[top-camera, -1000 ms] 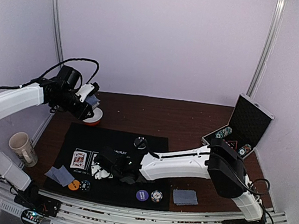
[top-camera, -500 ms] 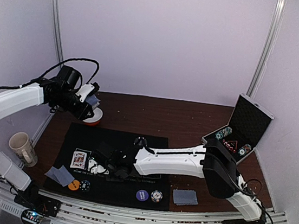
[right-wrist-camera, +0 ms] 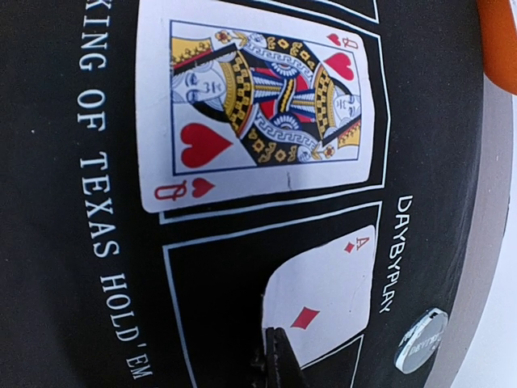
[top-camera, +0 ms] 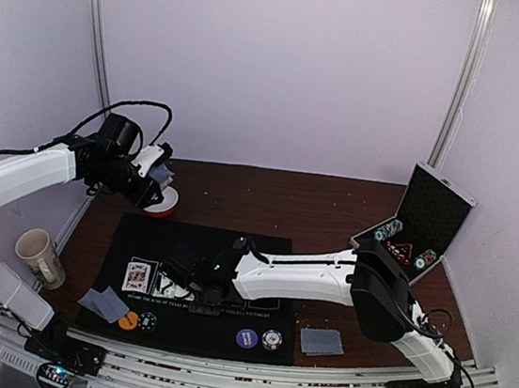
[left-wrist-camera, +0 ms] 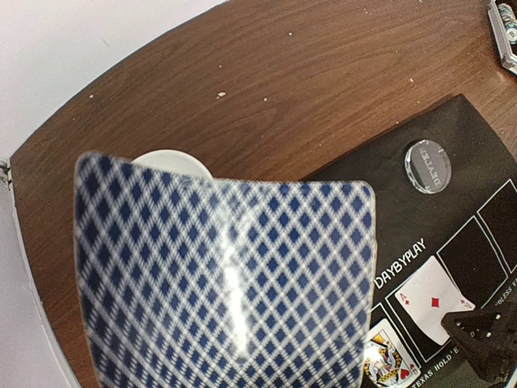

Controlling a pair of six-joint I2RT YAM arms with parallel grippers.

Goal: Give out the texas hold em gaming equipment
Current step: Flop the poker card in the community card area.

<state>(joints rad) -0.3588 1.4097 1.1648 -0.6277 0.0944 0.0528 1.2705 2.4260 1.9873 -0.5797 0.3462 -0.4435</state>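
My left gripper (top-camera: pixel 150 179) is shut on a blue-checked face-down card (left-wrist-camera: pixel 226 283) and holds it above the red-and-white bowl (top-camera: pixel 161 205); the card hides its fingers in the left wrist view. My right gripper (right-wrist-camera: pixel 279 360) is shut on the edge of the ace of diamonds (right-wrist-camera: pixel 323 299), low over the black mat (top-camera: pixel 253 321) in the box beside the queen of hearts (right-wrist-camera: pixel 258 113). The clear disc (top-camera: pixel 244 246) lies at the mat's far edge. An orange chip (top-camera: pixel 128 321), a dark chip (top-camera: pixel 148 320), a purple chip (top-camera: pixel 246 338) and a black-and-white chip (top-camera: pixel 271 339) lie along the mat's near edge.
Face-down cards lie at the near left (top-camera: pixel 102 303) and near right (top-camera: pixel 322 341). A beige mug (top-camera: pixel 40 257) stands at the left edge. An open case (top-camera: pixel 416 227) with chips sits at the far right. My right arm stretches across the mat's middle.
My right gripper has carried the ace of diamonds left and a little farther away, up beside the queen of hearts. The left arm with its card has not moved.
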